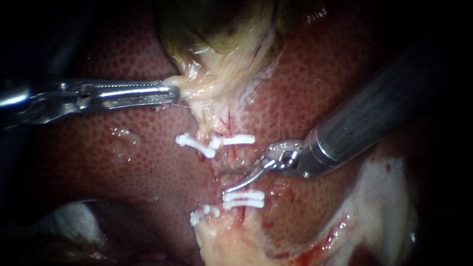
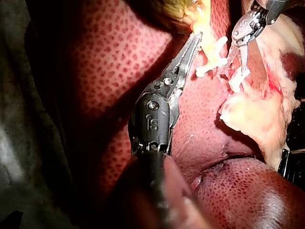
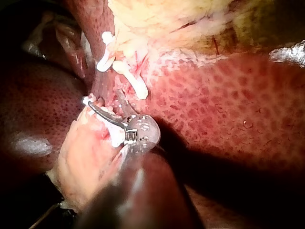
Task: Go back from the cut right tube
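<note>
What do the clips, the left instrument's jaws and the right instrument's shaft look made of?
Clips: white matte plastic, probably; no glint. Left instrument, jaws shut on the gallbladder: polished metal, bright highlights, toothed edges. Right instrument shaft: dark, brushed-looking, dull sheen; metal or coating, unclear.

The mottled liver (image 1: 340,83) carries the yellowish gallbladder (image 1: 221,34) and white clips (image 1: 236,140)
</note>
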